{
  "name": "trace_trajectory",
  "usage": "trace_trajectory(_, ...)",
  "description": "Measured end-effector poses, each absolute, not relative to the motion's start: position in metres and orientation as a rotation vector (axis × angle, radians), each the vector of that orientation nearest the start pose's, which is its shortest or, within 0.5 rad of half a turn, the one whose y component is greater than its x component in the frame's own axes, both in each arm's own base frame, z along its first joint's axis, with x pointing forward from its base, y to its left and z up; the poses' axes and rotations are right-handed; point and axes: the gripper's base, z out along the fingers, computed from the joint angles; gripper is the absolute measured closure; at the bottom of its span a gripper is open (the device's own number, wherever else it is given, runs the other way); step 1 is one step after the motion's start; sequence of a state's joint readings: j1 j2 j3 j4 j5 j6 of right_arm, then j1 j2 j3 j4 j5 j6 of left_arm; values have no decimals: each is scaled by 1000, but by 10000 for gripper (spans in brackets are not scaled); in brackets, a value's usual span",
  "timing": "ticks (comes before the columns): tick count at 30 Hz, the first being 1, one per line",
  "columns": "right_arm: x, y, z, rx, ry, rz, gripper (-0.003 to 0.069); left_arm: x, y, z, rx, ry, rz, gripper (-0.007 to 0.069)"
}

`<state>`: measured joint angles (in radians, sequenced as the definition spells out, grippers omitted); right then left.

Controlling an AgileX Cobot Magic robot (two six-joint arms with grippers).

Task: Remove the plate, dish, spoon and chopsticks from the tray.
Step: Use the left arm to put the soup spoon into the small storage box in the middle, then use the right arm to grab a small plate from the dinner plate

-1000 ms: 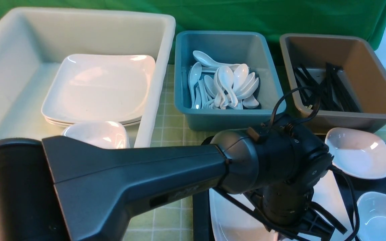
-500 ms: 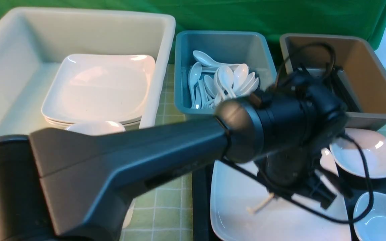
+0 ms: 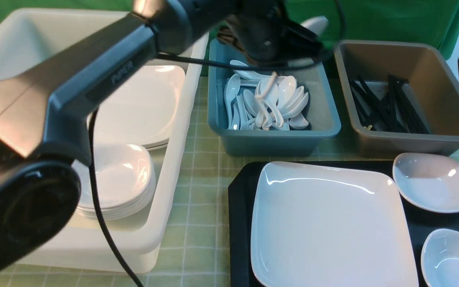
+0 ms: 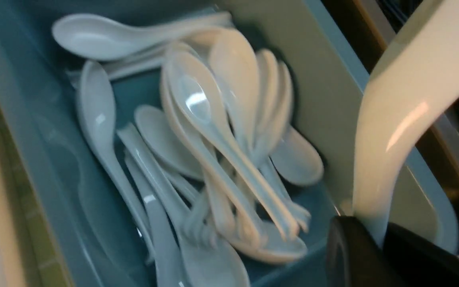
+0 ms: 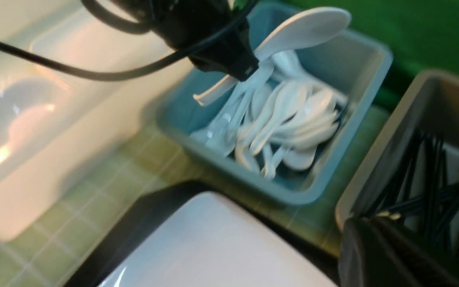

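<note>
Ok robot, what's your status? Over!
Left gripper shut on the spoon, over the blue tub. Right gripper shut. Plate on the tray. Nothing blocking the drop.

Left arm (image 3: pixel 94 75) overhangs white tub (image 3: pixel 177 135), blue tub (image 3: pixel 269 144); plate (image 3: pixel 329 223) unobstructed.

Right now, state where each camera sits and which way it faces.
Front: between the arms, facing forward over tray, plate and tubs; left arm crosses.
Left wrist: above the blue tub, looking in; left gripper holding the spoon shows.
Right wrist: high on the right, facing the blue tub; right gripper's edge shows.
Both wrist views share spoon and blue tub.
</note>
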<state>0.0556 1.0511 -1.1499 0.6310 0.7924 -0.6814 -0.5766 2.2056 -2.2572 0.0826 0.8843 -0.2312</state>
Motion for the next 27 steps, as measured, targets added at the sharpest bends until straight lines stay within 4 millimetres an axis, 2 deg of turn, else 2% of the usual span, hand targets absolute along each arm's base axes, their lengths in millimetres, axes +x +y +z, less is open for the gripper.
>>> trace_trajectory(3,211,50,413,-522,1970,352,657,449,-265,309,392,2265,-305,597)
trace_trajectory(7,217,51,408,-530,1996,360,657,464,-258,294,368,2248,-294,514)
trace_trajectory(9,219,51,405,-535,2010,368,657,467,-257,288,368,2254,-284,435)
trace_trajectory(10,219,51,404,-540,2016,371,657,467,-256,286,369,2270,-275,351)
trace_trajectory(12,218,52,404,-545,2022,377,657,464,-255,286,370,2309,-267,261)
trace_trajectory(15,217,52,402,-559,2037,389,657,453,-252,291,363,2407,-291,208)
trace_trajectory(17,215,53,401,-574,2052,398,657,442,-249,298,401,2480,-294,235)
trace_trajectory(18,214,53,400,-588,2066,398,657,434,-249,305,431,2506,-301,286)
trace_trajectory(21,208,49,390,-637,2185,347,657,406,-254,327,612,2535,-275,550)
trace_trajectory(22,207,46,387,-645,2230,318,657,397,-258,332,649,2525,-274,588)
trace_trajectory(23,207,45,387,-645,2235,306,657,395,-259,332,662,2528,-272,594)
trace_trajectory(25,204,35,377,-635,2361,181,657,372,-270,341,743,2512,-282,629)
trace_trajectory(27,202,29,365,-617,2447,114,657,345,-281,342,827,2524,-287,639)
